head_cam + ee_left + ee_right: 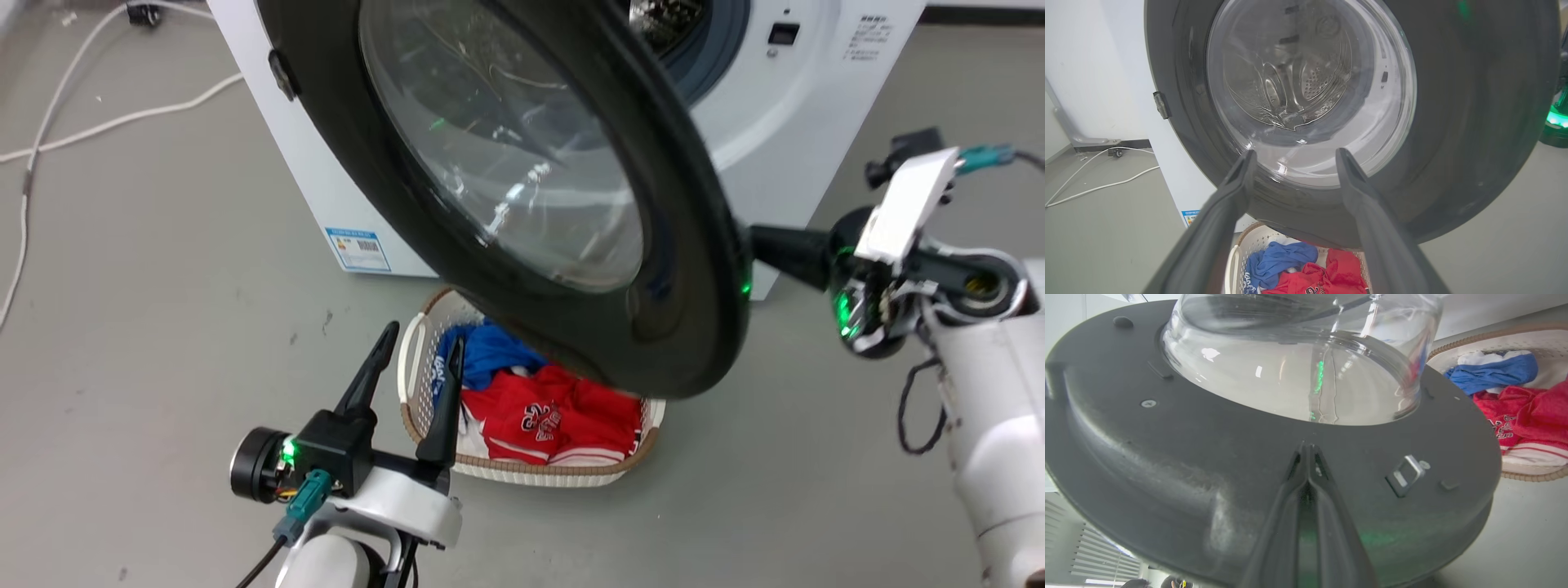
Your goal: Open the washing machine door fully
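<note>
The washing machine (784,106) is a white box at the top of the head view. Its door (694,245), a big black disc with a bulging glass window (506,147), hangs partly swung out over the basket. My right gripper (763,245) reaches in from the right behind the door's free edge. In the right wrist view its fingers (1306,457) are shut together, tips against the door's inner face (1167,457), left of a metal latch (1404,479). My left gripper (416,355) stands open at the lower left, short of the door's outer face (1474,122), with nothing between its fingertips (1295,157).
A white laundry basket (531,475) with red and blue clothes (555,416) sits on the grey floor under the door. White cables (122,122) trail over the floor at the far left. The drum opening (678,24) shows behind the door's top.
</note>
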Controlling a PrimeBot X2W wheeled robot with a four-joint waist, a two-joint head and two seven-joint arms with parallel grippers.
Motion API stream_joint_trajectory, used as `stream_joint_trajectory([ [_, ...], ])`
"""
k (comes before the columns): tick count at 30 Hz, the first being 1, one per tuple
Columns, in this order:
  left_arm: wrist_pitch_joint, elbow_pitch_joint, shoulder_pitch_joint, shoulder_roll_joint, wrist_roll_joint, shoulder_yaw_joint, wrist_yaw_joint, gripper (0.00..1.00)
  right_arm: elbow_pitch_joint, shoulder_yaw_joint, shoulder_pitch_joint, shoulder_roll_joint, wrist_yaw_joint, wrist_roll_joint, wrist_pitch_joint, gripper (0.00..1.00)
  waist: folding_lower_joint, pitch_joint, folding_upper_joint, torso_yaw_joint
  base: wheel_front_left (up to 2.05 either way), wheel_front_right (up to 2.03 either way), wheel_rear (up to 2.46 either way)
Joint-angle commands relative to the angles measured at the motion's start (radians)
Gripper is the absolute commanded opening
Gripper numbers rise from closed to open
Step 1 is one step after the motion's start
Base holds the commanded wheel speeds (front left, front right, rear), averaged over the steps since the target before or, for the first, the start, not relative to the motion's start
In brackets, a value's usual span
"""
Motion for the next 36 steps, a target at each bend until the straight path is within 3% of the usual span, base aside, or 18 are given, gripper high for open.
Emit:
stream_joint_trajectory([
  [1,-0.003,0.004,0.011,0.004,-0.003,-0.002,0.000,1.00,-0.012,0.005,0.028,0.018,0.000,0.005,0.008,0.00,0.0001,-0.023,0.0000,0.002,0.00,0.00,0.00],
  [8,-0.003,0.023,0.046,0.009,-0.007,-0.014,-0.004,1.00,-0.096,0.022,0.144,0.085,0.000,-0.001,0.037,0.00,0.0001,-0.070,0.0000,0.007,0.00,0.00,0.00],
  [21,-0.003,0.038,0.061,0.020,-0.019,-0.021,-0.002,1.00,-0.229,0.022,0.268,0.129,0.000,-0.028,0.044,0.00,0.0001,-0.096,0.0000,-0.004,0.00,0.00,0.00],
  [25,-0.003,0.043,0.067,0.027,-0.027,-0.013,0.002,1.00,-0.290,-0.008,0.287,0.131,0.000,-0.069,-0.071,0.00,0.0001,-0.112,0.0000,-0.019,0.00,0.00,0.00],
  [36,0.005,0.048,0.092,0.047,-0.051,0.003,0.016,1.00,-0.460,-0.123,0.377,0.099,0.000,-0.326,-0.478,0.00,0.0001,-0.164,0.0000,-0.055,0.00,0.00,0.00],
])
